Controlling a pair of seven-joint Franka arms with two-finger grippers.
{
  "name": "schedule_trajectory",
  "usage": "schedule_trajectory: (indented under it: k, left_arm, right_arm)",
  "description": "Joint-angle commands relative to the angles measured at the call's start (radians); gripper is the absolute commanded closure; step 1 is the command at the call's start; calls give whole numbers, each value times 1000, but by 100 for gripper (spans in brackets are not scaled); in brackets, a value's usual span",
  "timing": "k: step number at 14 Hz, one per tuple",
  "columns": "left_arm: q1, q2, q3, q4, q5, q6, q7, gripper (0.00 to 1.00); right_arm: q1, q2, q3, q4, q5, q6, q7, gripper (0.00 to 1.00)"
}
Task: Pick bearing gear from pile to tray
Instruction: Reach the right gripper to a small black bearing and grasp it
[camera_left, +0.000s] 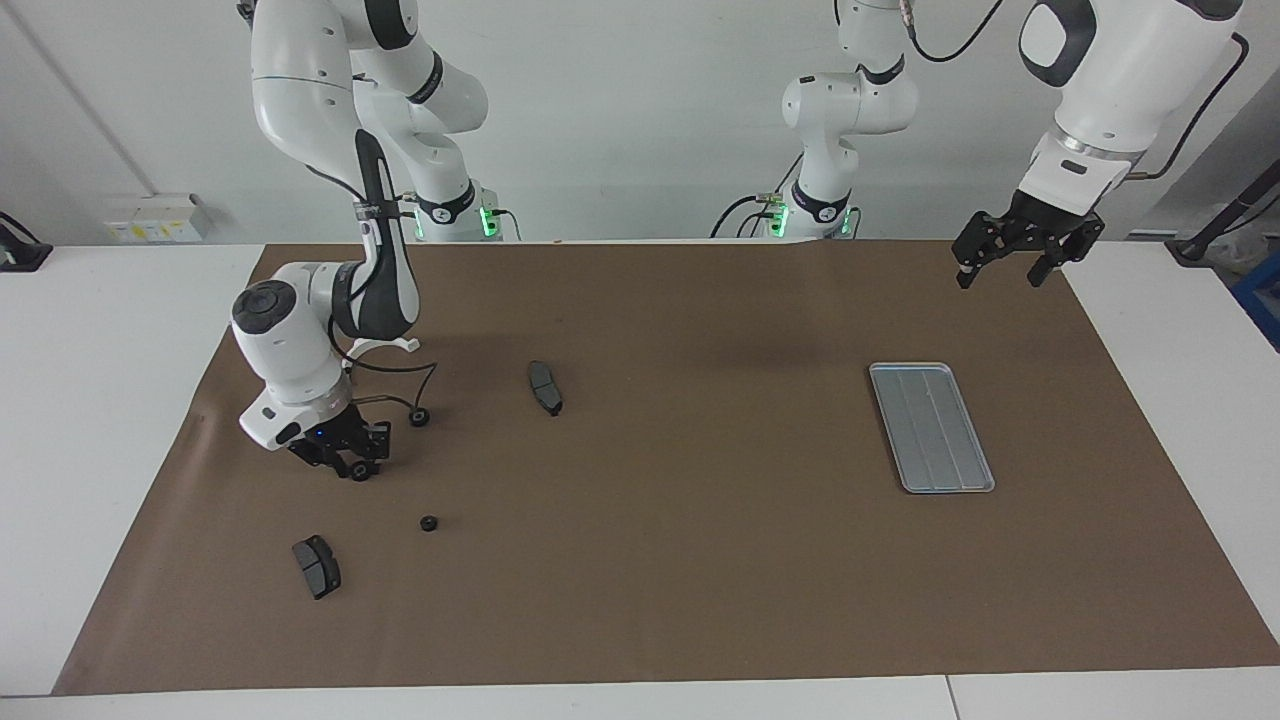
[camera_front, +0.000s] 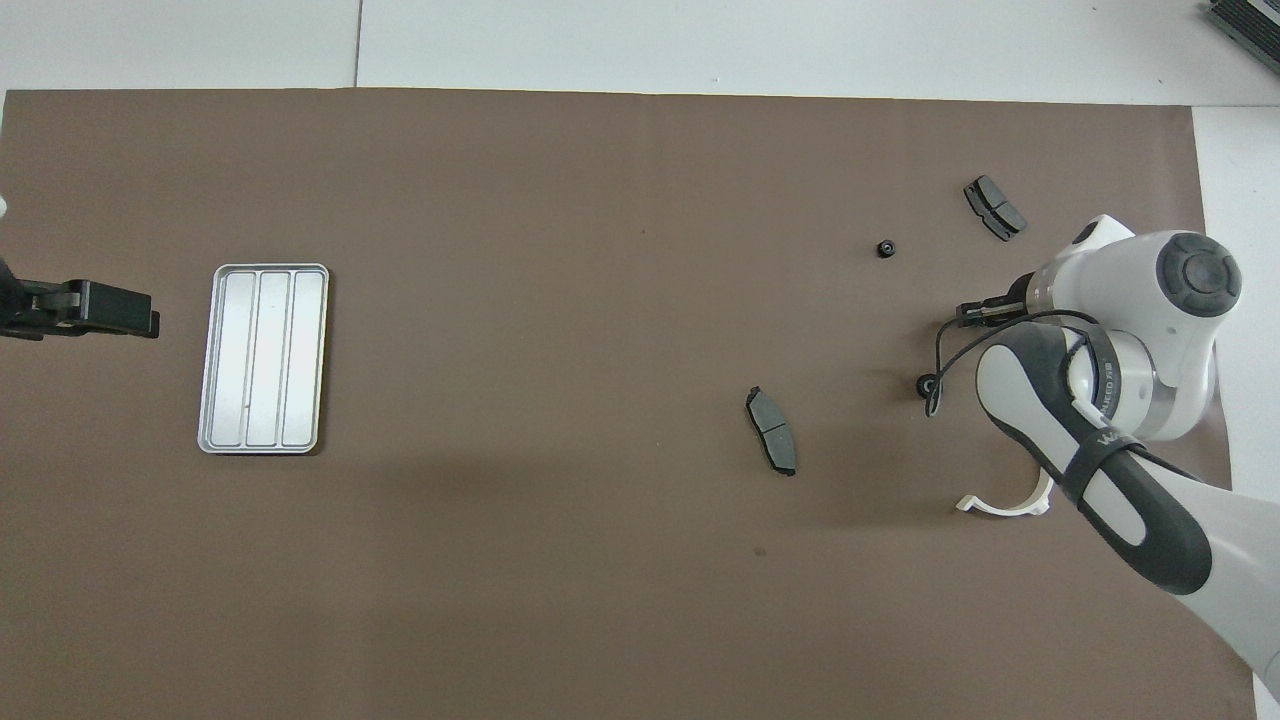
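Nearest the robots, at the right arm's end of the surface: one white bracket, lying flat on the brown mat. Just farther out, a first gear, with a near pad beside it toward the middle of the mat.

Next, the right gripper, down low in the pile with a second gear right at its tip. Cannot tell whether closed on that gear or only set around it. Farther out, a third gear lying loose, and farthest of all a far pad.

At the left arm's end, the tray, bare of parts and well apart from the pile. Left gripper waiting in the air over the mat's edge beside the tray, spread wide, holding nothing.

Likely step in hand: taking the second gear.
- Centre on the round body and close squarely; a small round part probably rolls or pops out from an off-centre pinch.
- Lift straight up before travelling, clear of the black cable looping close by.
- Carry across the mat and lower well inside the rim, along the grooves, before letting go.

Count: three gears, two pads, one bracket, one tray. No gear in the tray yet.
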Motion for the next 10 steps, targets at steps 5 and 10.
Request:
schedule_trajectory:
  k: [5, 10]
  left_arm:
    - [3, -17, 0, -7, -10, -13, -5, 0]
    - [3, -16, 0, -7, -10, -13, -5, 0]
  right_arm:
    - [-2, -38, 10, 73, 54, -129, -6, 100]
    - [148, -124, 20, 196, 48, -380, 354, 100]
